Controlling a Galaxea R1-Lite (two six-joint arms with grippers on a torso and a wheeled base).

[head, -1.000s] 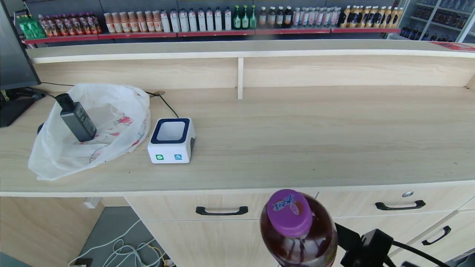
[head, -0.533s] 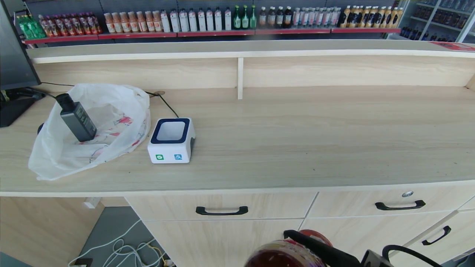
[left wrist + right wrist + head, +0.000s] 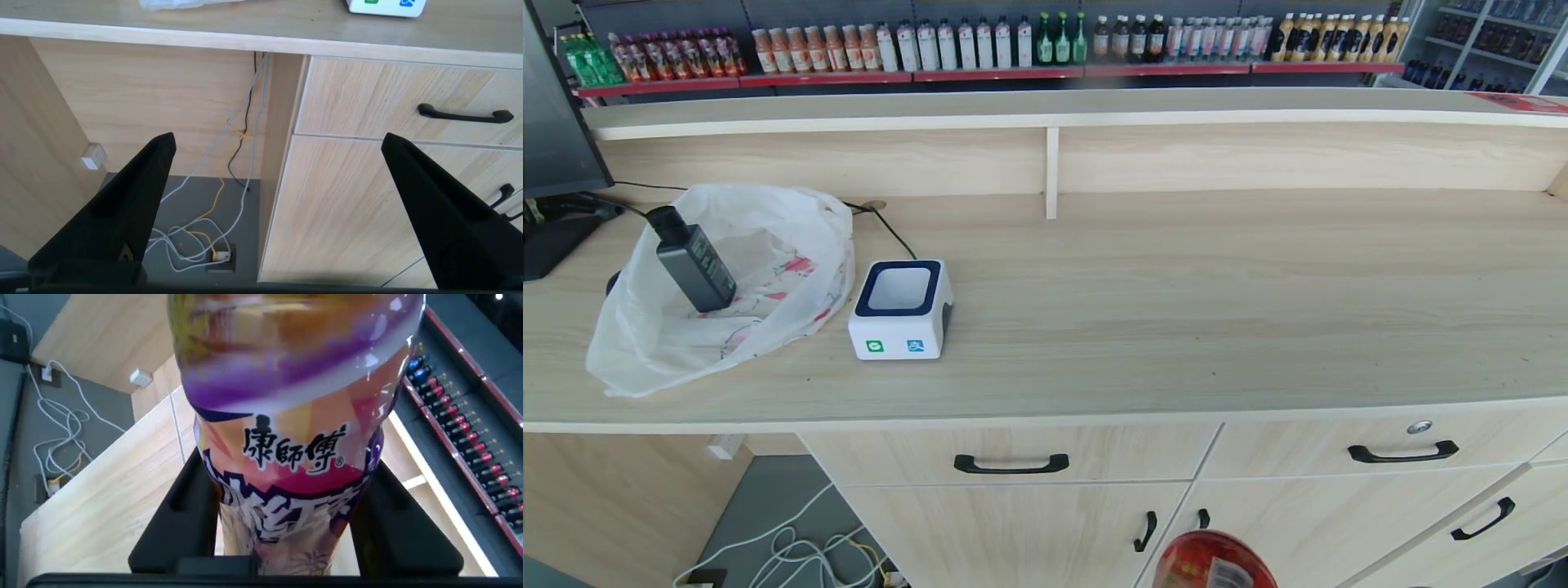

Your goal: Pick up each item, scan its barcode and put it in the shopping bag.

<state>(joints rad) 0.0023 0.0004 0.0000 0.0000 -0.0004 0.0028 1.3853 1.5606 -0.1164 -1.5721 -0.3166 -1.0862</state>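
Now that the bottle (image 3: 1213, 563) is in front of the counter's near edge, clamped in your right gripper (image 3: 286, 506) while the left gripper (image 3: 278, 143) gapes empty, its scan at the scanner right of the bag still waits.

One white plastic shopping bag (image 3: 768, 278) is counted on the counter (image 3: 1217, 310), together with one dark grey bottle. One white box scanner (image 3: 900, 310) with a dark-rimmed window is counted beside the bag. One drink bottle (image 3: 294, 416) with a purple-banded label is counted. One monitor (image 3: 556, 122) is seen at the counter's left end. Five black handles (image 3: 1011, 464) and one round silver lock (image 3: 1419, 427) are counted on the cabinet fronts. One upright divider (image 3: 1051, 171) is counted at the counter's back. Dozens of shelf bottles (image 3: 947, 45) are lined up behind, too many to be counted exactly; three tall green ones (image 3: 1062, 37) are made out together near the middle.
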